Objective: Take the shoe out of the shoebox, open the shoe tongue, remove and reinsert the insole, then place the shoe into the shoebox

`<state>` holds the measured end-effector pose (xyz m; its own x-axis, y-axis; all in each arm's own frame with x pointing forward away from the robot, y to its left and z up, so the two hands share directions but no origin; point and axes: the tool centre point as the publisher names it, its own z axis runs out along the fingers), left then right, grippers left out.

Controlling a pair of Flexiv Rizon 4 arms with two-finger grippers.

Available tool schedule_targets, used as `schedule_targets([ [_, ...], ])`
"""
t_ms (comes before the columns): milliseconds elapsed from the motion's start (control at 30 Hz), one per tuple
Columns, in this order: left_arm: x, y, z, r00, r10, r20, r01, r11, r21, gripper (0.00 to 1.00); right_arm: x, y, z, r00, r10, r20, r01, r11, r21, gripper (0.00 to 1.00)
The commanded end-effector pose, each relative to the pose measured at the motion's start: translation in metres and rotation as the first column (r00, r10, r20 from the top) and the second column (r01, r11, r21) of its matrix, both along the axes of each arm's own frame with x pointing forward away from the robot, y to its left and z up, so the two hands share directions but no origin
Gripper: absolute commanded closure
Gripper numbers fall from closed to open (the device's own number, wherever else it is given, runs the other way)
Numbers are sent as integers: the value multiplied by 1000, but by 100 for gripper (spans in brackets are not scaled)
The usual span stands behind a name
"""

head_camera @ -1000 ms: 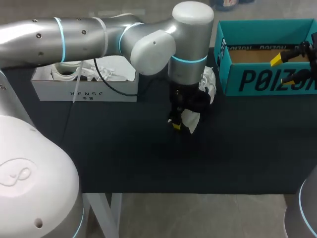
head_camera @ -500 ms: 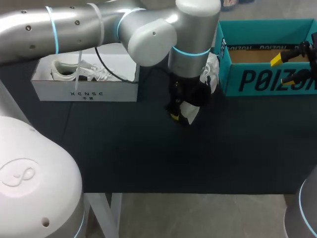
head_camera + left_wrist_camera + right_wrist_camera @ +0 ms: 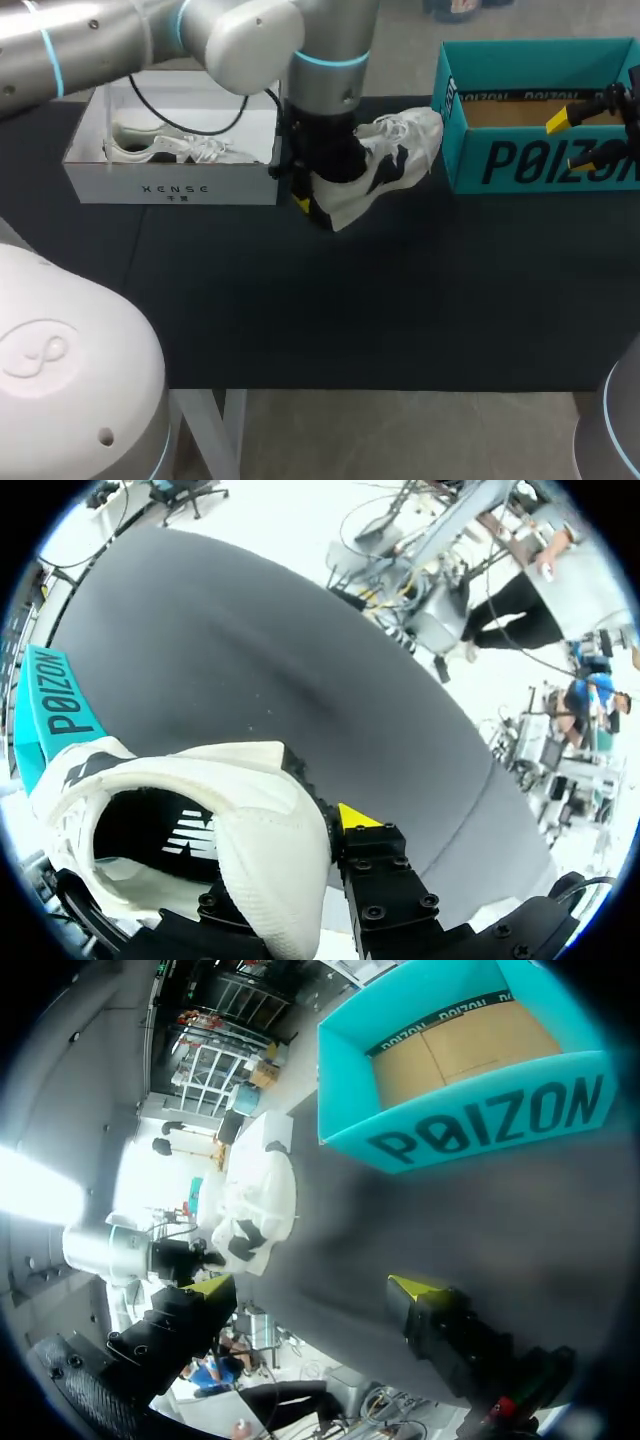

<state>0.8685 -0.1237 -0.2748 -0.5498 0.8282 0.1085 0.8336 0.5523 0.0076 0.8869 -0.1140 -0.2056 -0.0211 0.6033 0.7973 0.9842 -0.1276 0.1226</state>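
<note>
A white shoe (image 3: 395,150) with black markings hangs off the dark table, between the white box (image 3: 170,187) and the teal shoebox (image 3: 520,165). My left gripper (image 3: 310,205) is shut on its heel. In the left wrist view one yellow-tipped finger (image 3: 355,818) presses the outside of the heel of the shoe (image 3: 200,820), and the other is hidden inside the opening. The gripper (image 3: 300,832) points down at the table. My right gripper (image 3: 575,140) hovers open at the teal shoebox's front wall. The right wrist view shows this gripper (image 3: 312,1285) empty, facing the shoebox (image 3: 460,1110) and the shoe (image 3: 255,1200).
Another white shoe (image 3: 160,148) lies in the white box at the back left. The teal shoebox (image 3: 55,705) shows a bare cardboard floor. Dark table (image 3: 400,310) spreads in front of both boxes.
My left arm has carried the shoe to the left and toward the back, close to the white box's right end. The right arm has stayed put.
</note>
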Motion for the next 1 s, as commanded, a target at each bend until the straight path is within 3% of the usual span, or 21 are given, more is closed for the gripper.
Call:
schedule_targets([
  [33, 7, 47, 18, 960, -261, -107, 245, 959, -142, 100, 0, 0, 0, 1000, 0, -1, 0, 1000, -2, 0],
  [633, 7, 47, 18, 960, -261, -107, 245, 959, -142, 100, 0, 0, 0, 1000, 0, -1, 0, 1000, -2, 0],
  [700, 14, 63, 20, 929, -358, -94, 341, 927, -156, 100, 0, 0, 0, 1000, 0, -1, 0, 1000, -2, 0],
  [833, 35, 97, 32, 883, -465, -66, 460, 884, -82, 100, 0, 0, 0, 1000, 0, -1, 0, 1000, -2, 0],
  [1000, 71, 129, 42, 850, -525, -45, 523, 851, -50, 100, 0, 0, 0, 1000, 0, -1, 0, 1000, -2, 0],
])
